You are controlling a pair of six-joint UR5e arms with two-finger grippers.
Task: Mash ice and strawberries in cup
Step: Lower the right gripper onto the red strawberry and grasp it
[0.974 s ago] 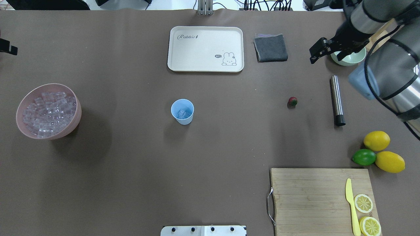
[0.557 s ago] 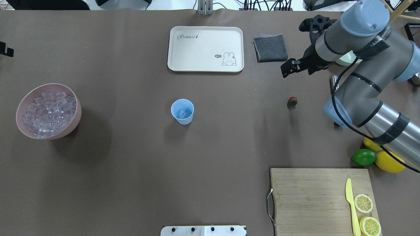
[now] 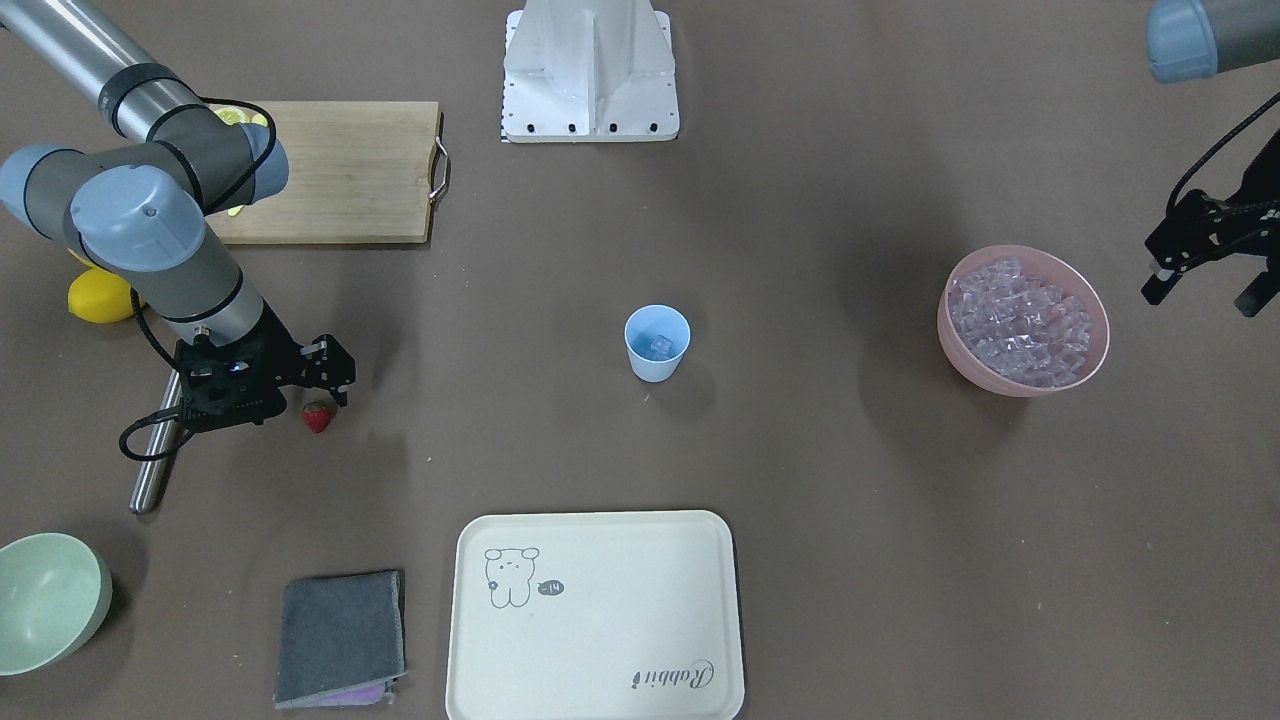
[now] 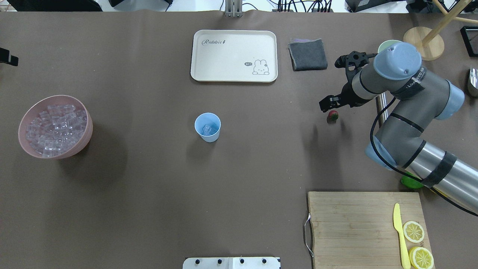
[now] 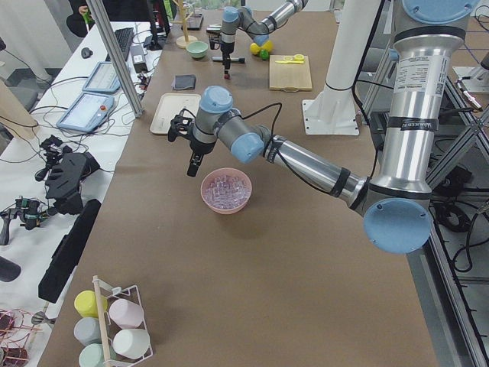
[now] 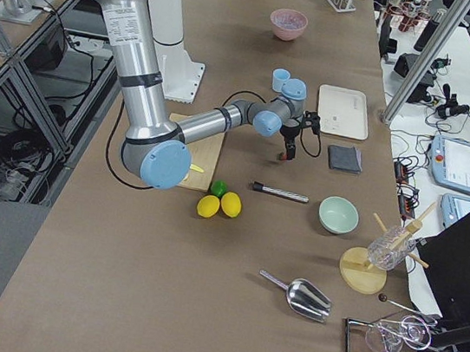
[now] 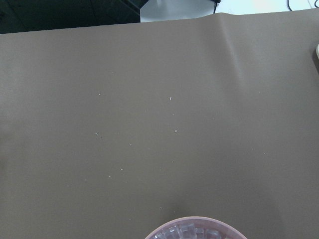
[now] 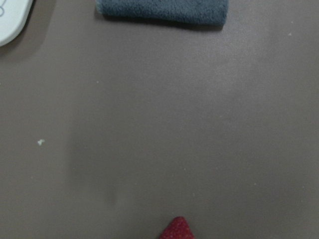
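The light blue cup [image 4: 207, 127] stands upright mid-table with a little ice [image 4: 206, 129] inside; it also shows in the front view as the cup [image 3: 657, 343]. More ice [image 4: 54, 129] fills a pink bowl [image 4: 86, 138] at the left. One strawberry [image 4: 332, 116] lies on the table to the right. My right gripper [image 4: 328, 106] hovers open just over the strawberry [image 3: 317, 416], whose red tip [image 8: 177, 229] shows at the wrist view's bottom edge. My left gripper [image 3: 1200, 295] hangs open and empty beside the pink bowl [image 3: 1085, 375].
A cream tray [image 4: 234, 55] and a grey cloth [image 4: 308, 54] lie at the far side. A metal rod [image 3: 155, 460] and a pale green bowl [image 3: 45, 600] sit near my right arm. A cutting board [image 4: 358, 224] with a yellow knife and lemon slices lies near right.
My right arm has swung from beside the green bowl leftward and down, bringing its gripper over the strawberry. The left gripper has barely moved.
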